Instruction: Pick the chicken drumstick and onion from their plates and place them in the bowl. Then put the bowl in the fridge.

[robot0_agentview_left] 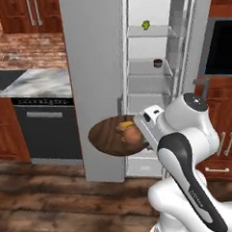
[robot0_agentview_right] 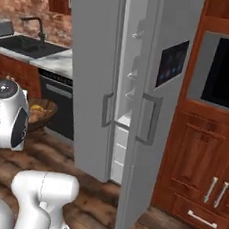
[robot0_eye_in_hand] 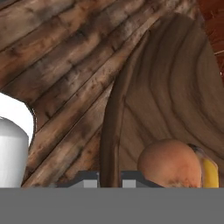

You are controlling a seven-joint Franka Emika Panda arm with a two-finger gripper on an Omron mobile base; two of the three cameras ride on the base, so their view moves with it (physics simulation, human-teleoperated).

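- The bowl (robot0_agentview_left: 107, 135), dark brown wood with clear grain, is held up in the air in front of the fridge (robot0_agentview_left: 93, 66), well above the plank floor (robot0_agentview_left: 50, 198).
- Gripper (robot0_eye_in_hand: 109, 177): jaws drawn nearly together, clamped on the bowl's rim; in the hand view one dark tip sits on each side of the rim edge. In the left base view the hand meets the bowl at its right edge.
- The onion (robot0_agentview_left: 132, 135), round and reddish-brown, lies inside the bowl, toward the gripper's side.
- The chicken drumstick (robot0_agentview_left: 124, 124), yellowish, lies in the bowl too, touching the onion on its far side. In the hand view its yellow end (robot0_eye_in_hand: 209, 173) shows just beside the onion (robot0_eye_in_hand: 170, 162).
- From the right base view the bowl (robot0_agentview_right: 42, 114) is partly hidden behind the arm's white joint; a bit of yellow and brown shows inside it.
- Right fridge door stands open. White interior, glass shelves (robot0_agentview_left: 145, 32). A small green item (robot0_agentview_left: 146, 25) rests on an upper shelf, a small dark item (robot0_agentview_left: 157, 63) on the shelf below.
- Bowl is outside the fridge, in front of the left door's grey panel, lower than both stocked shelves.
- Left of the fridge: marble counter (robot0_agentview_left: 36, 83) over a dark dishwasher (robot0_agentview_left: 46, 129). Sink (robot0_agentview_right: 26, 46) with a black tap farther along. Right of it: wooden cabinet with a built-in oven (robot0_agentview_right: 227, 74).
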